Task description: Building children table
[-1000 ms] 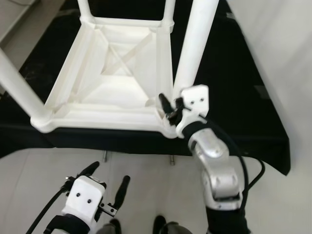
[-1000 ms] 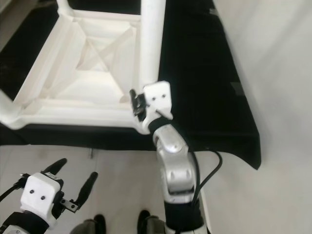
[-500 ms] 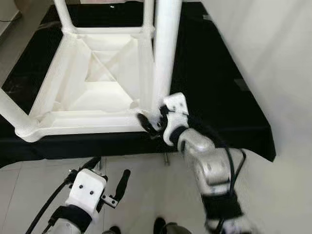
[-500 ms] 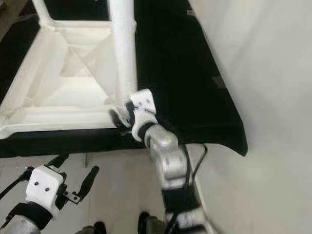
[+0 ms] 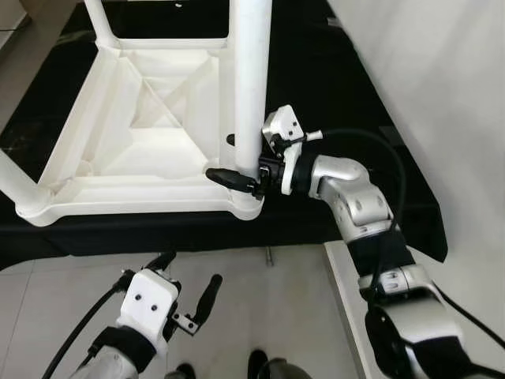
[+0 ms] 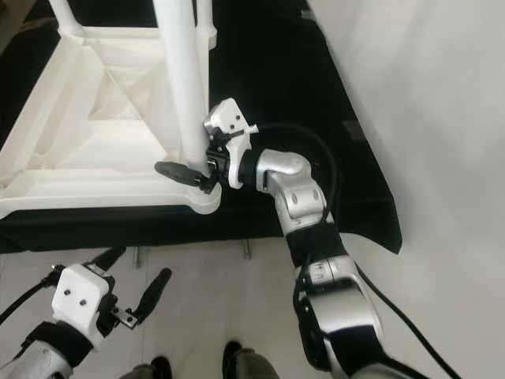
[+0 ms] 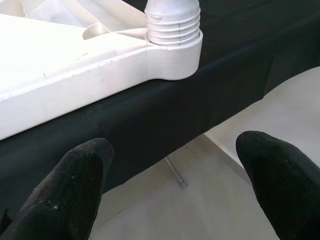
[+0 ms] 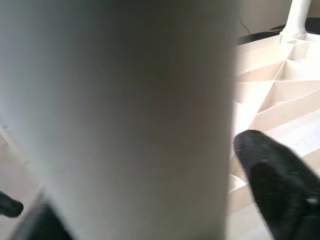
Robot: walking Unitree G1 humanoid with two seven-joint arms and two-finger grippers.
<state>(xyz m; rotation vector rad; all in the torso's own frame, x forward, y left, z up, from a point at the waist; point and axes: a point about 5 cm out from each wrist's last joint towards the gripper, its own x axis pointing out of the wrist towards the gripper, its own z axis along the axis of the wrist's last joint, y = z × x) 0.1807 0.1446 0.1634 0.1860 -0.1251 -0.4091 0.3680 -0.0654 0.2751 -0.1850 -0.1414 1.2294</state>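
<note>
plainly, in the left eye view the children table (image 5: 150,134) lies upside down on a black-draped worktop (image 5: 355,103), its ribbed underside facing up, presumably so that the legs can be fitted from above into the corner sockets. the near right leg (image 5: 251,79) stands upright in the corner nearest the robot, and the right gripper (image 5: 241,178) reaches in from the side with its black fingers (image 5: 229,177) straddling the base of that leg, still open around it, apparently to hold or twist it; the side-on approach suits turning a round post. the left gripper (image 5: 189,296) hangs low over the pale tiled floor (image 5: 268,308), fingers spread and empty. in the right eye view the same leg (image 6: 183,87) reads as a smooth, glossy white plastic tube, and the table frame shows moulded diagonal ribs and rounded corners. in the left wrist view the two padded, matte black fingers (image 7: 75,185) stand well apart, and beyond them the table's corner (image 7: 170,50) shows a ridged, threaded collar where the leg meets the socket, which suggests the legs screw in; the cloth over the worktop edge hangs dark and smooth. in the right wrist view the leg (image 8: 120,115) is a blurred white cylinder very close to the camera, with one black finger (image 8: 270,175) beside it and the ribbed underside behind.
</note>
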